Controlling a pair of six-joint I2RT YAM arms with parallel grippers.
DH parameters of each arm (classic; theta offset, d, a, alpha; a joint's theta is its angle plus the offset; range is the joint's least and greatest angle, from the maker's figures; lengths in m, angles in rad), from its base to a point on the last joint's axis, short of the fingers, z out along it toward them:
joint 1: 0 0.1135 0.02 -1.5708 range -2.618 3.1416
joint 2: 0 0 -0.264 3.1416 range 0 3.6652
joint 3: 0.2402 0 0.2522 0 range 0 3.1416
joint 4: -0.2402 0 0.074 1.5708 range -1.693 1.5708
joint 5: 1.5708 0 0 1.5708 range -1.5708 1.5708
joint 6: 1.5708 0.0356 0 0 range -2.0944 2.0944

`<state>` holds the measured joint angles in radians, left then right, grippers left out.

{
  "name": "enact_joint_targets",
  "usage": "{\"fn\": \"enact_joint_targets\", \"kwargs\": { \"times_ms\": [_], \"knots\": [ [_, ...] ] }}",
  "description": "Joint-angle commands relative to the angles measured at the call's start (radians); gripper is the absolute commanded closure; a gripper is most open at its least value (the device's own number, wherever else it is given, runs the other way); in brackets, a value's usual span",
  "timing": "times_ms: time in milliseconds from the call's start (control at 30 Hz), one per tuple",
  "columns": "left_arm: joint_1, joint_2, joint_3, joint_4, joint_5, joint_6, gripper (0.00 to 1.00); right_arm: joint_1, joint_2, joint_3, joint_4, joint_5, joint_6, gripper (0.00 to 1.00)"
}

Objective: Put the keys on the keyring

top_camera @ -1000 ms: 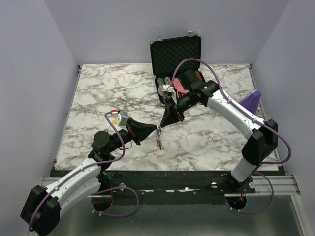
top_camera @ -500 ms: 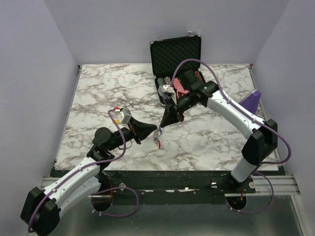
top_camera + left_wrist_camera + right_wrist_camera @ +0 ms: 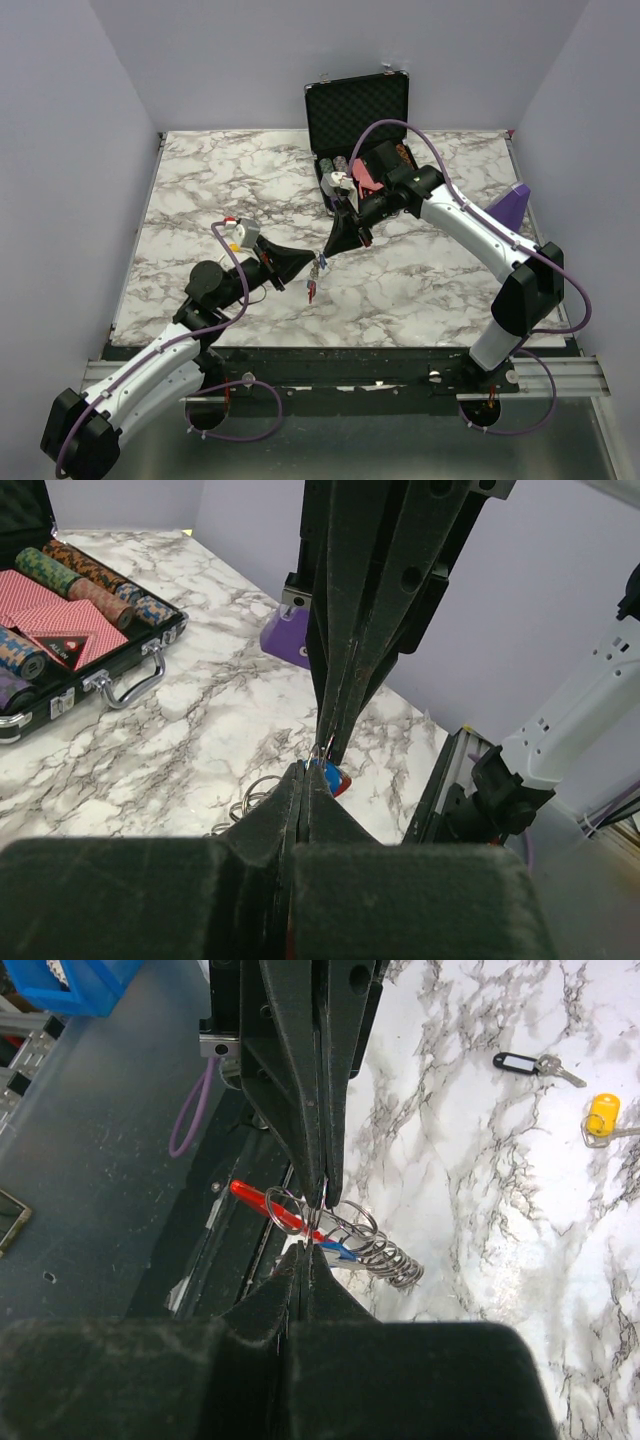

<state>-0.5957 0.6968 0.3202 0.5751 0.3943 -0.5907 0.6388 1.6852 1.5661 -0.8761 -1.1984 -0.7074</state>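
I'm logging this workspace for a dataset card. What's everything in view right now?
keyring: one, red and silver, held off the table where the gripper tips meet, with wire rings and a blue tag
dark-tagged key: one, lying on the marble
yellow-tagged key: one, lying beside it
case: one, black, open, far side, holding poker chips and red cards
purple object: one, right table edge
blue bin: one, off the table
table: one, white-grey marble
left gripper: shut
right gripper: shut
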Motion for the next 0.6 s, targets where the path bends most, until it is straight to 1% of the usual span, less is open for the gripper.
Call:
{"fn": "enact_joint_targets", "kwargs": {
  "times_ms": [0, 200, 333, 567],
  "knots": [
    [0.013, -0.017, 0.025, 0.006, -0.083, -0.021, 1.00, 0.010, -0.022, -0.020, -0.018, -0.004, -0.003, 0.99],
    [0.014, -0.003, 0.034, -0.004, -0.081, -0.026, 1.00, 0.015, -0.022, -0.024, -0.017, 0.010, -0.007, 0.99],
    [0.014, -0.013, 0.028, 0.000, -0.113, -0.040, 1.00, 0.021, -0.018, -0.028, -0.014, 0.017, -0.009, 0.99],
    [0.014, -0.046, -0.026, 0.061, -0.184, -0.098, 1.00, 0.033, -0.013, -0.043, -0.003, 0.016, -0.012, 0.99]
  ]
}}
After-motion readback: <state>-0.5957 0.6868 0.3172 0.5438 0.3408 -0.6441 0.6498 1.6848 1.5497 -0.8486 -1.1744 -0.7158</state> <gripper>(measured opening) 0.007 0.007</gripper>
